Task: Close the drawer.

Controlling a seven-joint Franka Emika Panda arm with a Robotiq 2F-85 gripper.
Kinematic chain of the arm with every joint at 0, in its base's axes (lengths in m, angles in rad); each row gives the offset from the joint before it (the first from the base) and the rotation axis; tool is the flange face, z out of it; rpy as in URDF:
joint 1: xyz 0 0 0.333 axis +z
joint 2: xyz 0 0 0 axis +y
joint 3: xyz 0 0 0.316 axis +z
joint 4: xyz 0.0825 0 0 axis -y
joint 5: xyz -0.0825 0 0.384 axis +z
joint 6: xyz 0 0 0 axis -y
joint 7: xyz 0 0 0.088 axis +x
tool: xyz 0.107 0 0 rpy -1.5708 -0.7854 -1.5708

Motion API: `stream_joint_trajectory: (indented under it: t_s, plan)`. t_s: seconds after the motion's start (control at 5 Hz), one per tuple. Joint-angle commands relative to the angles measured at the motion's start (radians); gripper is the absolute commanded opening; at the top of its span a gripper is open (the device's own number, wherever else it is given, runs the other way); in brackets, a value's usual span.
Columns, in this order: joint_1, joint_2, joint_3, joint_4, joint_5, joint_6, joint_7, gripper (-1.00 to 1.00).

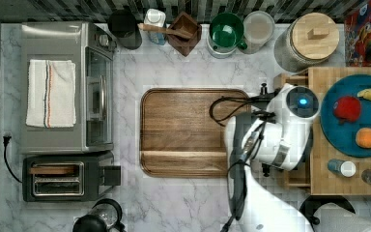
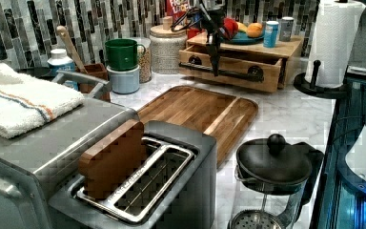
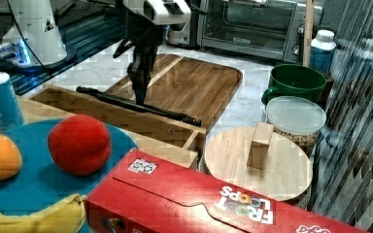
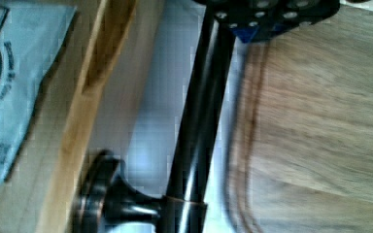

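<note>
"FROOT LOOPS" on the red cereal box [image 3: 213, 204]

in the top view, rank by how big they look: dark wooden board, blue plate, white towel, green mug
1. dark wooden board
2. blue plate, partly cut off by the frame edge
3. white towel
4. green mug

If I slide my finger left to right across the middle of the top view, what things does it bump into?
Striped towel on the toaster oven → dark wooden board → robot arm → blue plate with fruit.
</note>
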Motion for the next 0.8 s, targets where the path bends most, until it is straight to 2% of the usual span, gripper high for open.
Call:
stream_joint_trajectory:
  t_s: [0.2,0.4,0.6,0.8]
  plan:
    - [-0.179,0.138,-0.079,0.278,0.095,0.048,-0.231,-1.00]
    - [-0.196,0.181,-0.082,0.330,0.103,0.057,-0.244,-1.00]
    - [-0.184,0.166,-0.083,0.332,0.067,0.027,-0.174,-1.00]
    - [-0.147,0.127,-0.103,0.310,0.007,-0.006,-0.067,-1.00]
